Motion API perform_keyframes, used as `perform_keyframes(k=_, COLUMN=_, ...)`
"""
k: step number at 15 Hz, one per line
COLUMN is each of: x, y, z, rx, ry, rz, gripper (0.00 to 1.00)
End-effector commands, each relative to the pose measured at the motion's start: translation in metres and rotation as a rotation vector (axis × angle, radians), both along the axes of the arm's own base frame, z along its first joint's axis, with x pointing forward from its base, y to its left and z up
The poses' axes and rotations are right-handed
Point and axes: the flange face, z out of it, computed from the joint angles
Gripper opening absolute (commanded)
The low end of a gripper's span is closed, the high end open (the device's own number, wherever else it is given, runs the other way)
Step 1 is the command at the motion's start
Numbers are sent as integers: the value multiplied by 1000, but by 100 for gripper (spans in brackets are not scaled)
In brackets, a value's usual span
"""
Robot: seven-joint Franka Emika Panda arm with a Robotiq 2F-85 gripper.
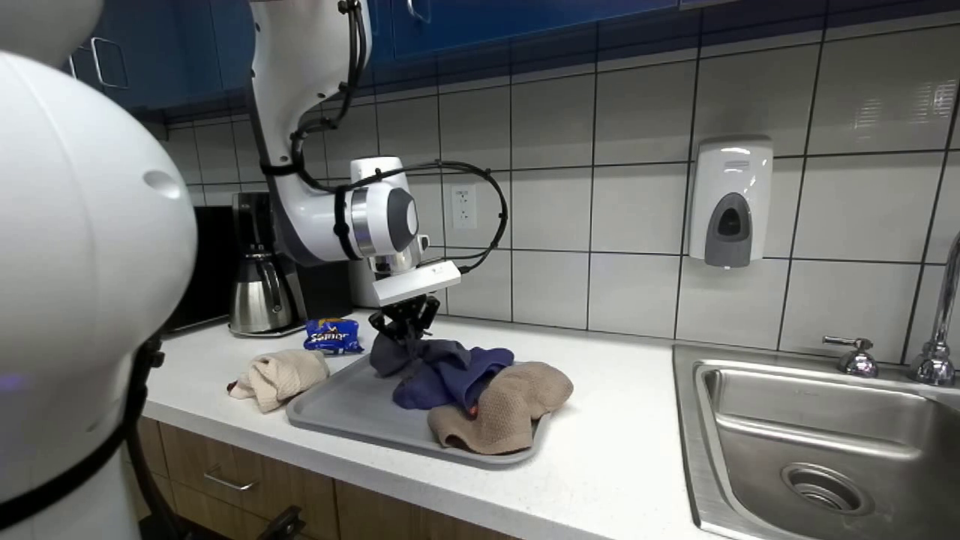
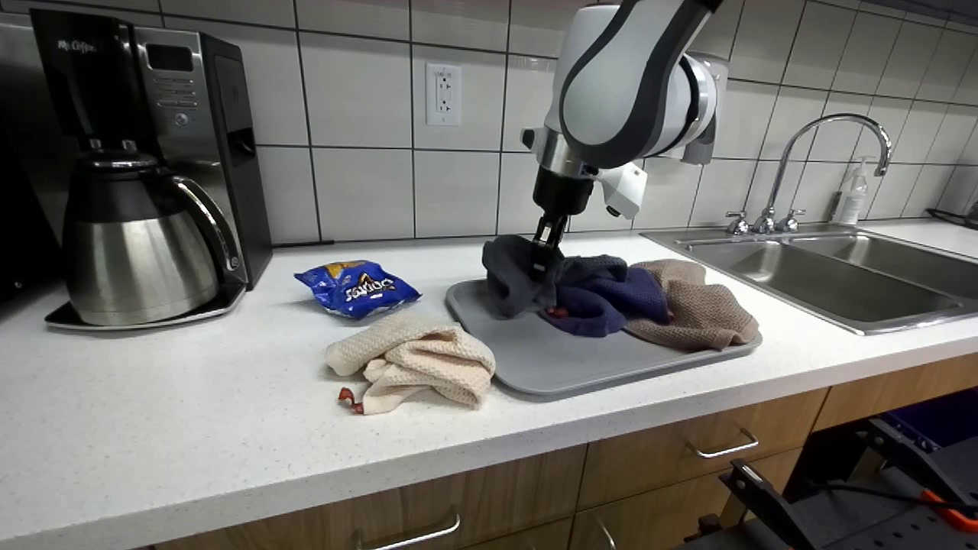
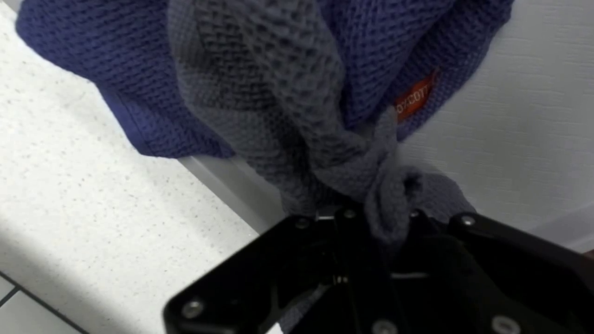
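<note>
A dark grey cloth (image 2: pixel 506 279) is pinched in my gripper (image 2: pixel 544 263), whose jaws are shut on a fold of it. In the wrist view the grey cloth (image 3: pixel 278 88) bunches up between the black fingers, hiding the fingertips. It still rests at the back of a grey tray (image 1: pixel 349 416), draped partly over a purple-blue cloth (image 1: pixel 442 386). A red tag shows on the purple-blue cloth (image 3: pixel 394 55) in the wrist view. At the tray's sink-side end a brown cloth (image 2: pixel 707 313) lies against the purple one, hanging over the rim in an exterior view.
A cream cloth (image 2: pixel 428 359) lies on the counter beside the tray, with a blue snack bag (image 2: pixel 357 289) behind it. The coffee maker (image 2: pixel 153 229) stands farther along. Past the tray's opposite end are the steel sink (image 1: pixel 817 450) and faucet (image 2: pixel 825 122). A tiled wall (image 1: pixel 551 210) rises behind.
</note>
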Motion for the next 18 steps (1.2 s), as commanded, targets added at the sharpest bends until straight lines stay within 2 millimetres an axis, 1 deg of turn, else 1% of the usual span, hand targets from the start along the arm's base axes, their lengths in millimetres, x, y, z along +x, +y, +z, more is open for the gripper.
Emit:
perform_keyframes(k=1, x=3, y=-1, z=7, rx=-13, ry=-4, rz=-8, gripper=3)
perform_keyframes(k=2, x=2, y=-2, z=8, rx=-15, ry=-4, rz=-5, gripper=37)
perform_keyframes(k=3, x=1, y=-2, z=9, rx=-14, ry=-5, rz=-5, gripper=39)
perform_keyframes(k=4, x=1, y=-3, z=10, rx=-14, ry=-6, rz=-6, gripper=45)
perform_keyframes(k=10, x=1, y=-7, z=16, rx=-14, ry=-13, rz=-14, gripper=89)
perform_keyframes(k=11, x=1, y=-8, z=17, rx=-10, ry=-14, rz=-19, gripper=98)
perform_keyframes(k=12, x=1, y=-10, z=19, rx=-6, ry=-17, rz=-24, gripper=100)
perform_keyframes(k=15, x=3, y=-18, z=31, rx=16, ry=-39, rz=-41, gripper=100)
perform_keyframes(k=16, x=6, y=-11, z=14, rx=9, ry=-25, rz=-31, gripper=100)
perform_keyframes(k=18, x=6, y=-13, z=15, rx=9, ry=-26, rz=-34, gripper=100)
